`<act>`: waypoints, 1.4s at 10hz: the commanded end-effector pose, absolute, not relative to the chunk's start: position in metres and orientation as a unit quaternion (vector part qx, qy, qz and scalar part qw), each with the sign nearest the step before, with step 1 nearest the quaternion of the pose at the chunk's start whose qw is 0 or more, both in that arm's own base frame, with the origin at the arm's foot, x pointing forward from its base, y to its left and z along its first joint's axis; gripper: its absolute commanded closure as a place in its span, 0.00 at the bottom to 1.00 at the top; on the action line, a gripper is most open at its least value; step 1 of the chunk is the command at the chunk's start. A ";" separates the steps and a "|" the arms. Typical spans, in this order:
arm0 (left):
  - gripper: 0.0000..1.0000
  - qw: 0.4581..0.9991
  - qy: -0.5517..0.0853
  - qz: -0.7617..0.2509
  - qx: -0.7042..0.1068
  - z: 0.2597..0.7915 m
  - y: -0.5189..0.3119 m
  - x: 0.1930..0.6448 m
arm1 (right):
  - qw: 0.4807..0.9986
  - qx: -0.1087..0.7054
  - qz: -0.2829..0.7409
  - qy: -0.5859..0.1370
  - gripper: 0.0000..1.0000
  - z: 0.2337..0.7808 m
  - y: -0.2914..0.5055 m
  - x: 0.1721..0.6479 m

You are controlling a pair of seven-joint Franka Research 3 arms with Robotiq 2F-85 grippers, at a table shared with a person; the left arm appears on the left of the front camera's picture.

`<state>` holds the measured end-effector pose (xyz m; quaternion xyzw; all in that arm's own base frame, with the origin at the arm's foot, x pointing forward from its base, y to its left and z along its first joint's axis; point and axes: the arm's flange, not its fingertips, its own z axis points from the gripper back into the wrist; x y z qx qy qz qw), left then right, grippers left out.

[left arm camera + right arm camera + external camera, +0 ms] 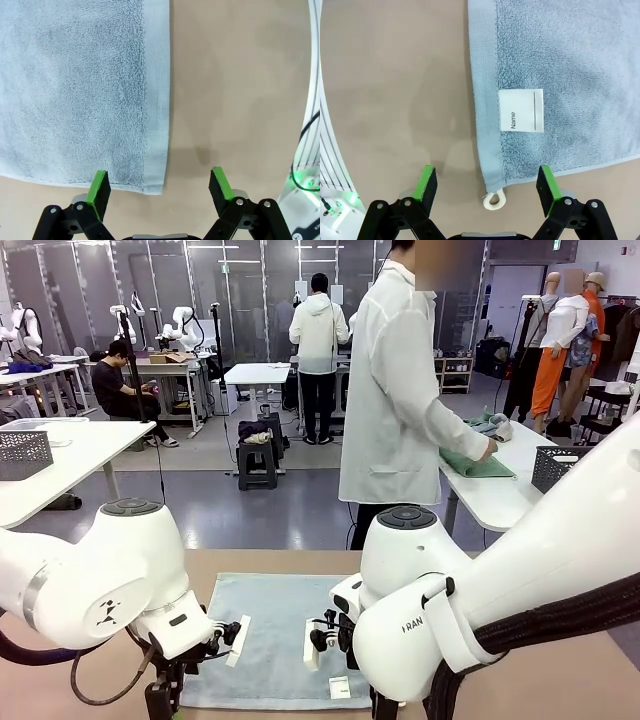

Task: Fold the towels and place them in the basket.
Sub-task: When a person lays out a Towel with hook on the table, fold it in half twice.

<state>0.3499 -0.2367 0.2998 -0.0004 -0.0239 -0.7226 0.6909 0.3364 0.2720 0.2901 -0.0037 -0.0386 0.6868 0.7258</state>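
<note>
Tan table (260, 561) is spread with one blue-grey towel (275, 630), flat, unfolded; left jaws and right jaws are held open at near corners; folding judged unstarted.

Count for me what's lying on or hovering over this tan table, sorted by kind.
Blue-grey towel: 1
Name label on the towel: 1
Corner loop: 1
Grippers: 2, the left gripper and the right gripper, both open
Total: 5

towel (275, 640): flat on table (300, 562) | left arm (90, 580), right arm (500, 580): flanking | person (395, 390): beyond
</note>
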 end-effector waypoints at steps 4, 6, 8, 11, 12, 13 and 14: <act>0.17 0.687 -0.030 -0.726 -0.013 0.297 -0.238 0.358 | 0.725 -0.007 0.688 -0.043 0.20 0.287 0.274 0.348; 0.17 0.687 -0.033 -0.726 -0.011 0.296 -0.238 0.360 | 0.728 -0.007 0.685 -0.041 0.20 0.286 0.274 0.350; 0.17 0.691 -0.033 -0.722 -0.011 0.295 -0.238 0.362 | 0.729 -0.007 0.684 -0.042 0.20 0.284 0.273 0.351; 0.19 0.693 -0.031 -0.720 -0.003 0.293 -0.237 0.365 | 0.729 -0.003 0.684 -0.038 0.20 0.281 0.273 0.353; 0.36 0.693 -0.030 -0.721 -0.006 0.292 -0.235 0.366 | 0.730 -0.006 0.683 -0.042 0.39 0.280 0.273 0.353; 0.36 0.693 -0.029 -0.720 -0.009 0.292 -0.235 0.366 | 0.731 -0.006 0.681 -0.043 0.39 0.280 0.273 0.353; 0.36 0.695 -0.030 -0.718 -0.009 0.292 -0.235 0.366 | 0.734 -0.008 0.678 -0.044 0.39 0.281 0.274 0.354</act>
